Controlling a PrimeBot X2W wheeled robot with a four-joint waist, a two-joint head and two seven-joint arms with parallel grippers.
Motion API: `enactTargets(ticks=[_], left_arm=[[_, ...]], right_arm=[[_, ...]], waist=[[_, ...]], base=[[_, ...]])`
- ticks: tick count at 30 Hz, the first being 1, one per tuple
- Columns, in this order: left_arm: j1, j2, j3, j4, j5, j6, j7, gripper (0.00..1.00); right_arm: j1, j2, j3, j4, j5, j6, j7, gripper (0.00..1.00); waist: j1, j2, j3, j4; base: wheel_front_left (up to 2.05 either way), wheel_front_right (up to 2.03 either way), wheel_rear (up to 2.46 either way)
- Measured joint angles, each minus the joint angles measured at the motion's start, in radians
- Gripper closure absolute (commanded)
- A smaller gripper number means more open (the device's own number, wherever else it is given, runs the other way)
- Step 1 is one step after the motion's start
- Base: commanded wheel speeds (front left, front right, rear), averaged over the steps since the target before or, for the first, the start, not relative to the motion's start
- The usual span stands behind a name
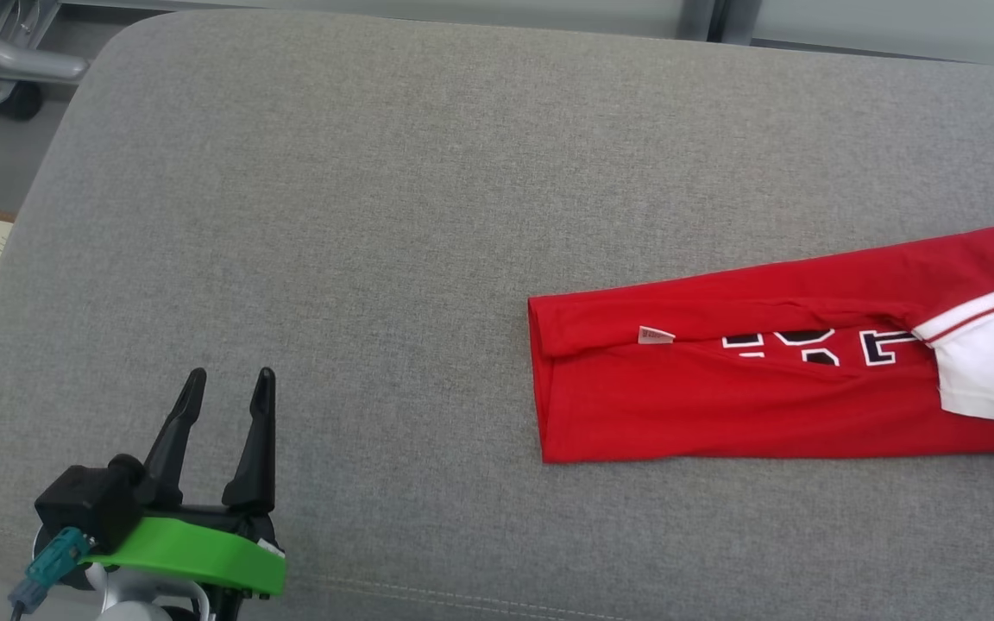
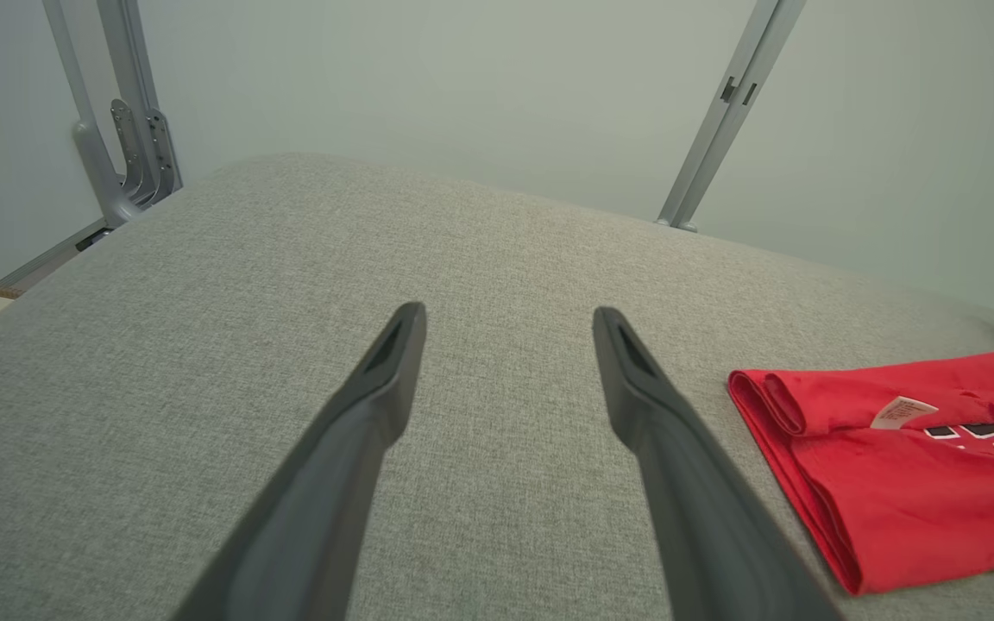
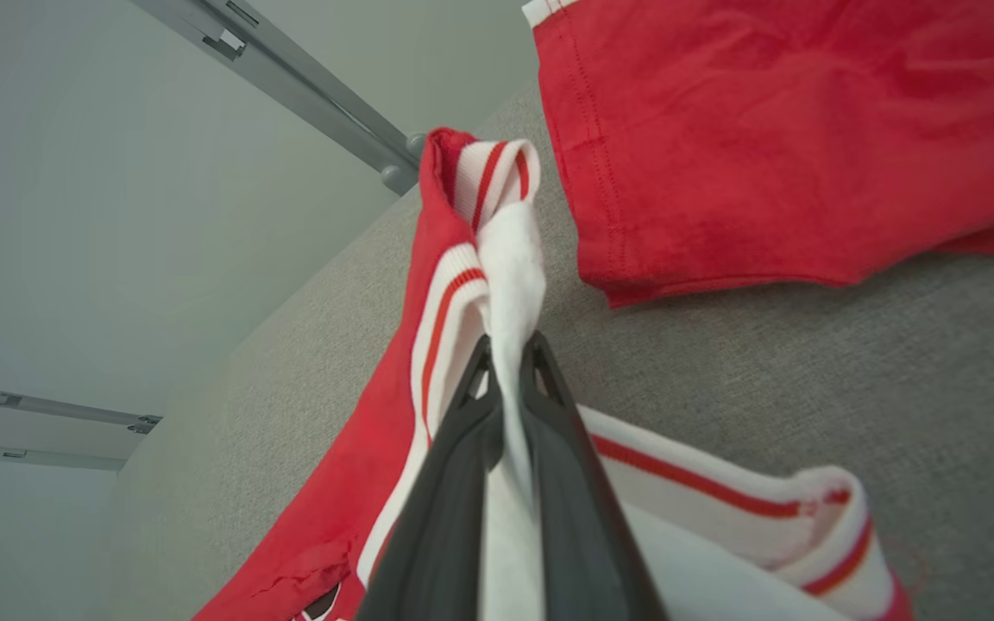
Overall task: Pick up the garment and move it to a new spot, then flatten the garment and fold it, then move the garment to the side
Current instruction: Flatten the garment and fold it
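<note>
The red garment (image 1: pixel 721 414) lay on the right half of the grey upholstered surface (image 1: pixel 359 207), folded into a long band. Its white label (image 1: pixel 656 335) and some dark lettering showed along the fold. The left gripper (image 1: pixel 230 379) hovered low over the bare cushion, well apart from the cloth, with its 2 fingers spread wide. The right gripper (image 3: pixel 510 345) had its jaws pressed together, pinching the garment's white, red-striped trim (image 3: pixel 510 250) and lifting it.

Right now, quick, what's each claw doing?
The left claw is open, holding nothing.
The right claw is closed on the white part of the shirt.
</note>
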Motion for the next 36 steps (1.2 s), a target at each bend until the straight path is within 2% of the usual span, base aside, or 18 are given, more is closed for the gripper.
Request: enactTargets(ticks=[3,6,13,17,22,25,30,36], left_arm=[[0.001,-0.002,0.001,0.000,-0.007,0.000,0.000,0.00],[0.001,-0.004,-0.003,-0.003,-0.007,0.000,0.000,0.00],[-0.002,-0.004,-0.031,-0.002,-0.005,-0.007,0.000,0.00],[-0.010,-0.005,-0.043,0.007,-0.005,-0.015,0.001,0.00],[-0.030,-0.010,-0.050,0.018,-0.005,-0.022,0.001,0.00],[-0.030,-0.013,-0.057,0.025,-0.005,-0.024,0.002,0.00],[-0.031,-0.018,-0.056,0.029,-0.005,-0.024,0.002,0.00],[-0.034,-0.018,-0.055,0.043,-0.005,-0.028,0.002,0.00]], right_arm=[[-0.001,0.014,0.012,-0.083,0.035,0.037,0.031,1.00],[-0.002,0.040,0.056,-0.176,0.051,0.057,0.070,1.00],[-0.016,0.150,0.204,-0.394,0.055,0.069,0.136,1.00],[-0.016,0.214,0.290,-0.454,0.046,0.069,0.151,1.00],[-0.016,0.285,0.381,-0.468,-0.030,0.063,0.145,1.00],[-0.016,0.318,0.405,-0.461,-0.077,0.037,0.118,1.00],[-0.016,0.359,0.443,-0.432,-0.113,0.013,0.099,1.00],[-0.017,0.388,0.471,-0.411,-0.136,0.005,0.087,1.00]], waist=[[0.0000,0.0000,-0.003,-0.006],[0.0000,-0.0001,-0.003,-0.010],[0.0001,-0.0001,0.011,-0.006],[0.0000,0.0000,0.016,0.007],[0.0000,0.0000,0.023,0.024],[0.0000,0.0000,0.025,0.032],[0.0000,0.0000,0.033,0.041],[0.0000,0.0000,0.034,0.043]], base=[[0.00,0.00,0.00],[0.00,0.00,0.00],[0.00,0.00,0.00],[0.00,0.00,0.00],[0.00,0.00,0.00],[0.00,0.00,0.00],[0.00,0.00,0.00],[0.00,0.00,0.00]])
